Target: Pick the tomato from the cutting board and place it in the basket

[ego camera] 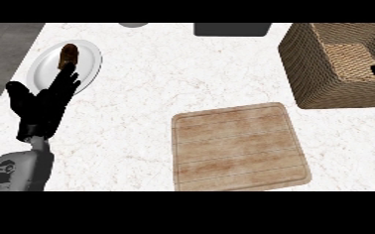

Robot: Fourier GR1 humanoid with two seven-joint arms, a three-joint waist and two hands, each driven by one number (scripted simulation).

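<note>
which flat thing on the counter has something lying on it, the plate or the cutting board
The plate at the left, carrying a brown item; the cutting board shows bare wood.

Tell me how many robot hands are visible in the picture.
2. The left hand is at the view's left, open with fingers up, next to the white plate. The right hand just shows at the far right edge.

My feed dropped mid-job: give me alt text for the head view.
The wooden cutting board lies bare, no tomato in sight, with the wicker basket beyond it at right. The left hand rests open at left, by a plate holding a brown item.
</note>
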